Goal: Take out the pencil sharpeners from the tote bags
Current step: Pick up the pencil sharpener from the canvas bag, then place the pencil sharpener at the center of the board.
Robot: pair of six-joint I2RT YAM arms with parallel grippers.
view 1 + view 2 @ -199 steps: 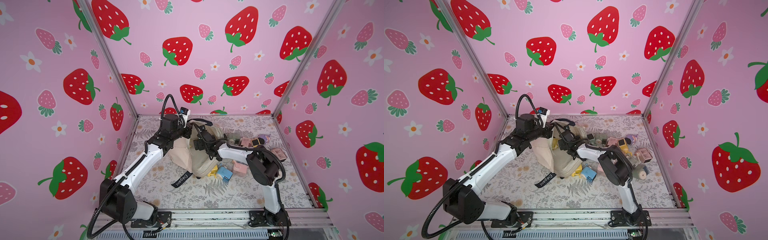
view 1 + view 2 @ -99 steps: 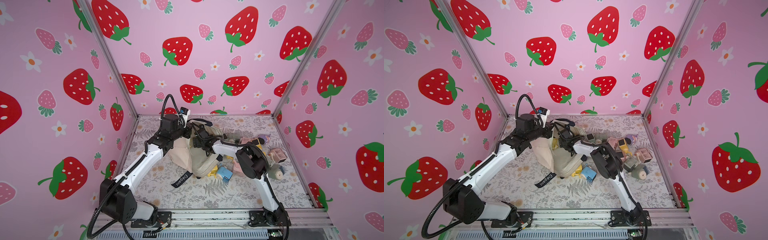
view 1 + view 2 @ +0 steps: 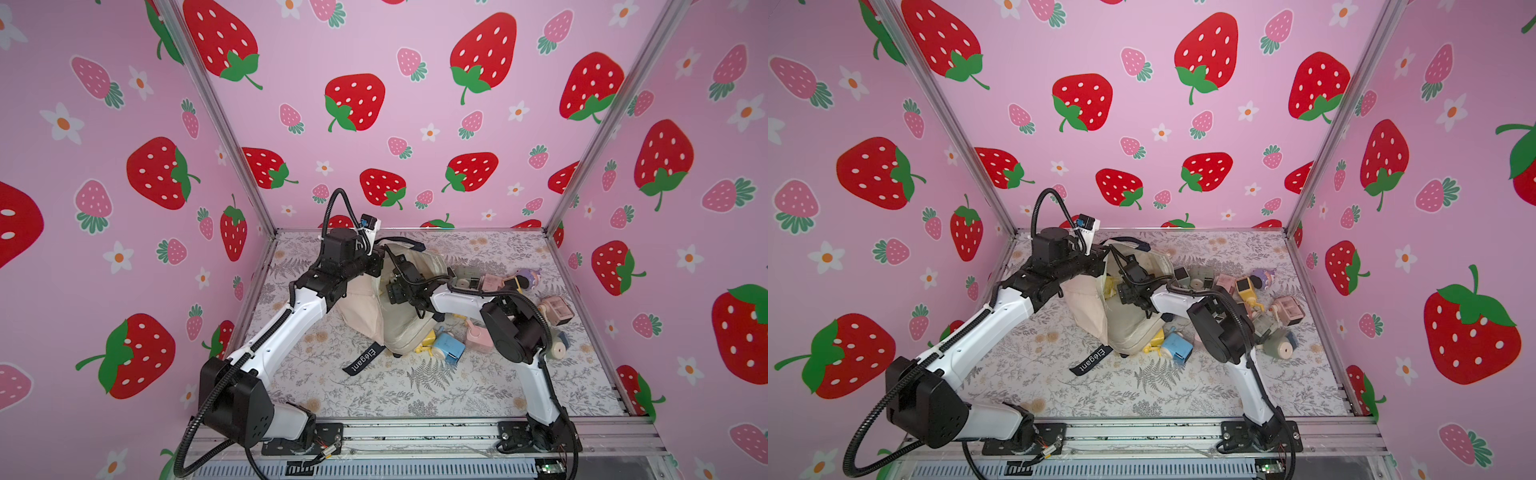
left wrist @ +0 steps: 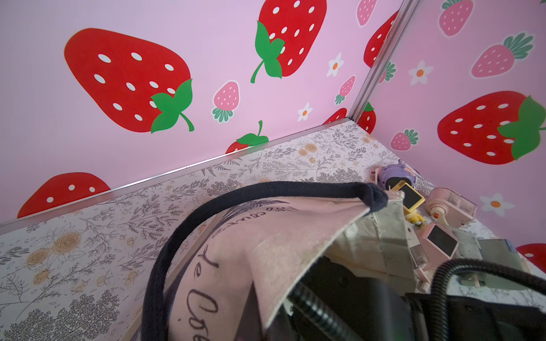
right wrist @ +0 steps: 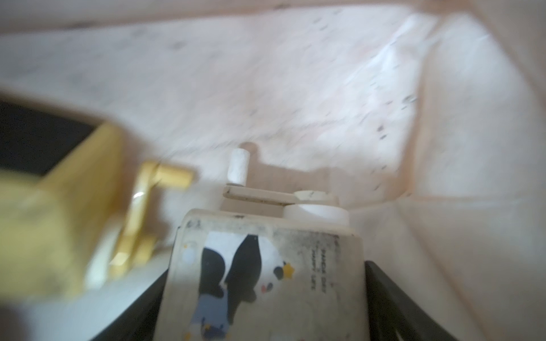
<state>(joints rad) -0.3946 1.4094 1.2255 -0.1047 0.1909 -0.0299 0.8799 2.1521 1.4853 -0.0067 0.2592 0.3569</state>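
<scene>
Starting with the cream pencil sharpener [image 5: 260, 251], the one with the black-and-white animal sticker: down inside the tote bag [image 3: 399, 336], crank end pointing away from the wrist camera, canvas all round. Sits squarely between the black jaws of the right gripper [image 5: 266, 270], one jaw along each long side. Jaws spread wide and hugging the body closely; can't tell if actually squeezing or just lined up, too blurry at the edges. Makes sense as a grab across the flat sides rather than the crank, probably less chance of slipping.

Just beside it, a yellow sharpener [image 5: 53, 236], also in the bag, smeared by blur, crank handle sticking toward the cream one. Could get nudged or dragged along on the way out, judging by how close.

Further out: left gripper [image 3: 379, 266] fully closed at the bag's top rim, by the look of it pinching the canvas near the navy handle [image 4: 266, 189] to prop the mouth open for the other arm. Exact pinch point hidden, though.

Outside the bag: a heap of sharpeners [image 3: 492, 283] on the floral table [image 3: 374, 399] over on the right arm's side, among them a purple one [image 3: 528, 278] and a pink one [image 3: 555, 309], plus a blue sharpener [image 3: 449, 349] near the bag's foot. Black Elegant strap [image 3: 363, 360] trailing flat toward the front. So well underway, with at least two left inside.
</scene>
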